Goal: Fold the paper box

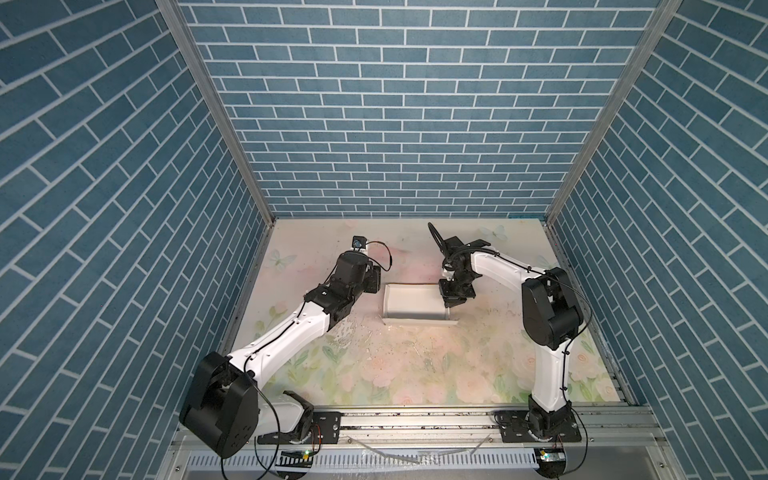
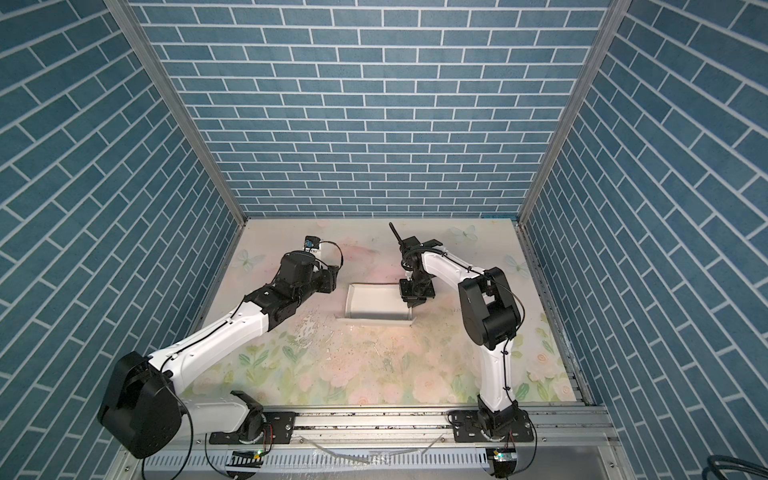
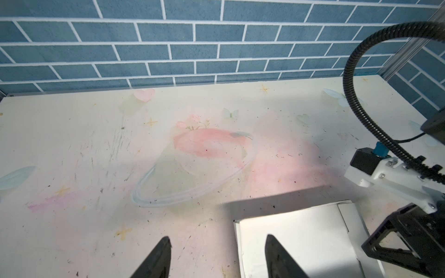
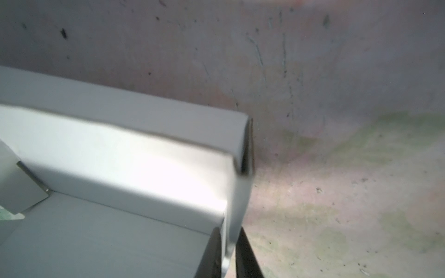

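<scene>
Blue brick-print walls (image 1: pixel 415 124) closed three sides; floral mat (image 1: pixel 415 374) scuffed and speckled. Paper box (image 1: pixel 415 301) sat mid-mat toward the back, between the two arms, open side up, partly formed: far long wall raised, near long flap (image 1: pixel 419 321) apparently splayed outward.

Right gripper (image 1: pixel 453 300) came down on the box's right end wall, fingers (image 4: pixel 245 252) set narrowly astride it, one inside and one outside. Whether they pinched the card or only bracketed it, could not tell.

Left gripper (image 3: pixel 216 257) hung just beside the box's left end, jaws well apart, holding nothing.

Step in hand, as judged: squaring up the right end wall. Best done by keeping that wall vertical along its crease and easing off straight upward, so thin card does not spring or drag. Left gripper could brace the far end against sliding.

Room: wide bare mat toward the arm bases, less behind the box. Loose near flap was the edge to avoid snagging.
</scene>
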`<action>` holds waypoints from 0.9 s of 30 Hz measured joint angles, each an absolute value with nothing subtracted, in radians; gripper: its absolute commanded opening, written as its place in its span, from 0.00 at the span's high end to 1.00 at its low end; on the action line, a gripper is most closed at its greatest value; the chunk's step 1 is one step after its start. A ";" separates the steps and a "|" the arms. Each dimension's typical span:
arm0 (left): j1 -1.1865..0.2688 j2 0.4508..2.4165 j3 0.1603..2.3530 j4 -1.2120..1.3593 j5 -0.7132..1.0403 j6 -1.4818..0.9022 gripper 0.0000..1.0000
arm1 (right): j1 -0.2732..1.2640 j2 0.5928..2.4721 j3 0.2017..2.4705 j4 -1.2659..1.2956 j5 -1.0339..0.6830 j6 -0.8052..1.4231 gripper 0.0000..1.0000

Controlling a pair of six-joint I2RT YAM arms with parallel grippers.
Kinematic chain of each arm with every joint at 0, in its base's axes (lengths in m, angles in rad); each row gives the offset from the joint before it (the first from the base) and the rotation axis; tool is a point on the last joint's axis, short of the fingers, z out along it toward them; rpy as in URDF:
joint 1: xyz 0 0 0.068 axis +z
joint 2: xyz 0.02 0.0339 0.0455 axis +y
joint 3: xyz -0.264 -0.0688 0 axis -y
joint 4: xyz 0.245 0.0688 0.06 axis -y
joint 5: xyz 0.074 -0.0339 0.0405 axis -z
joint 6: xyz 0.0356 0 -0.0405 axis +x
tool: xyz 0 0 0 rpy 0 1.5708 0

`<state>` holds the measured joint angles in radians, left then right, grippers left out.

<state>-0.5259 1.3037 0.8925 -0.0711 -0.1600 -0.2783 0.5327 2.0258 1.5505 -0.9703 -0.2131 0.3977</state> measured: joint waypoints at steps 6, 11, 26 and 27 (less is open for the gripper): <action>-0.523 1.291 0.875 -0.108 -0.155 -0.288 0.37 | 0.518 2.027 1.568 -0.979 -0.215 0.415 0.68; -0.523 1.286 0.875 -0.140 -0.155 -0.297 0.38 | 0.496 2.023 1.581 -0.981 -0.215 0.423 0.64; -0.533 1.096 0.925 -0.468 -0.181 -0.467 0.72 | 0.348 1.779 1.534 -0.842 -0.233 0.414 0.79; -0.545 1.083 0.925 -0.492 -0.192 -0.496 0.77 | 0.341 1.775 1.526 -0.820 -0.237 0.410 0.82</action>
